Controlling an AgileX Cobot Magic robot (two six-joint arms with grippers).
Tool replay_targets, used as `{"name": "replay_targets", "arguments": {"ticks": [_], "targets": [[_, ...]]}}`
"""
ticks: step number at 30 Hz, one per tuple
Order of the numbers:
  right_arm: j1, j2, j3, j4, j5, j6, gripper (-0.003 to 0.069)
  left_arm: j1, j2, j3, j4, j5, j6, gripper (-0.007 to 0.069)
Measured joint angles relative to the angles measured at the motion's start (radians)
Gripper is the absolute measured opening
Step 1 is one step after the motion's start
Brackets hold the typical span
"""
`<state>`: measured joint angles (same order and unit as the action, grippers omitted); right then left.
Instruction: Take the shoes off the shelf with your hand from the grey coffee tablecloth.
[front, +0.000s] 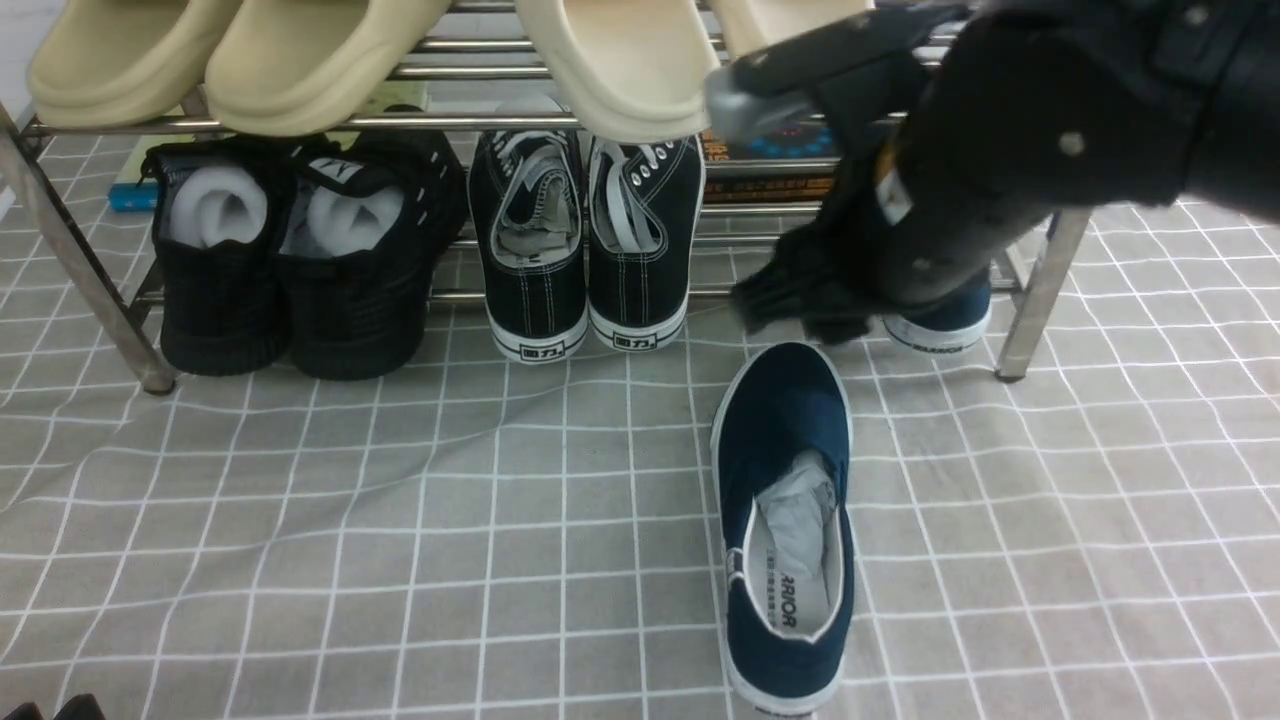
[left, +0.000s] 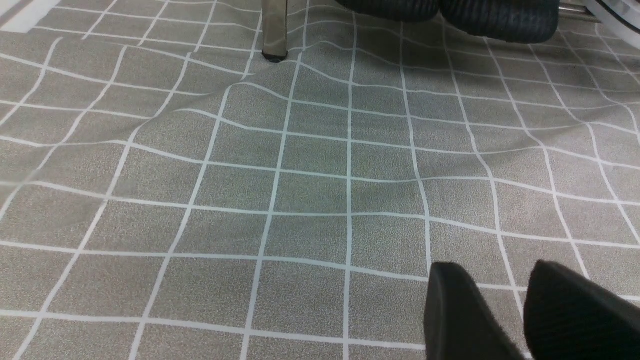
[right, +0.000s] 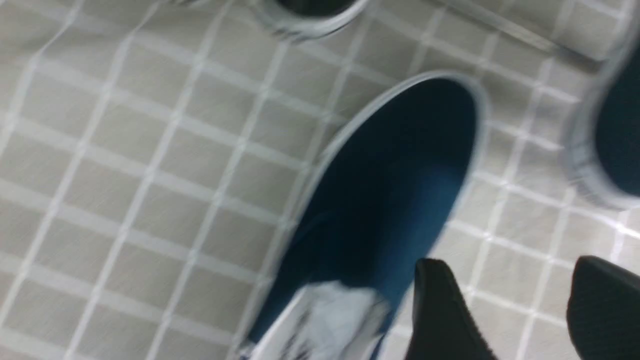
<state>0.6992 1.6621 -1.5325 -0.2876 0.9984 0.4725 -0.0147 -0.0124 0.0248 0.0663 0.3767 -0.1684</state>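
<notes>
One navy slip-on shoe (front: 785, 520) lies on the grey grid tablecloth (front: 400, 550) in front of the silver shelf (front: 300, 122), heel toward me, with paper stuffing inside. The second navy shoe (front: 945, 320) sits at the shelf's lower right, mostly hidden behind my right arm. My right gripper (front: 795, 300) hangs open and empty above the gap between the two shoes. In the right wrist view, my right gripper (right: 510, 280) is beside the near shoe (right: 395, 200), and the other shoe (right: 620, 145) is at the edge. My left gripper (left: 500, 280) hovers empty over bare cloth, jaws a narrow gap apart.
Beige foam slippers (front: 300, 50) fill the top tier. Black mesh shoes (front: 290, 270) and black lace-up sneakers (front: 585, 250) stand on the lower tier, with books (front: 770, 150) behind. A shelf leg (left: 274, 30) stands ahead of the left gripper. The cloth is wrinkled at the left.
</notes>
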Motion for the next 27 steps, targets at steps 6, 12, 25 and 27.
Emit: {"name": "replay_targets", "arguments": {"ticks": [6,12,25,27], "targets": [[-0.137,0.059,0.0,-0.006,-0.081,-0.037,0.0363,0.0,0.0,0.0,0.0,0.0,0.0,0.024],[-0.241,0.147,0.0,-0.01,-0.23,-0.052,0.0365,0.0,0.0,0.0,0.0,0.0,0.0,0.024],[-0.264,0.26,-0.001,-0.07,-0.331,-0.06,0.0255,0.0,0.0,0.0,0.0,0.0,0.0,0.024],[-0.263,0.263,-0.001,-0.062,-0.33,-0.063,0.0129,0.0,0.0,0.0,0.0,0.0,0.0,0.024]]}}
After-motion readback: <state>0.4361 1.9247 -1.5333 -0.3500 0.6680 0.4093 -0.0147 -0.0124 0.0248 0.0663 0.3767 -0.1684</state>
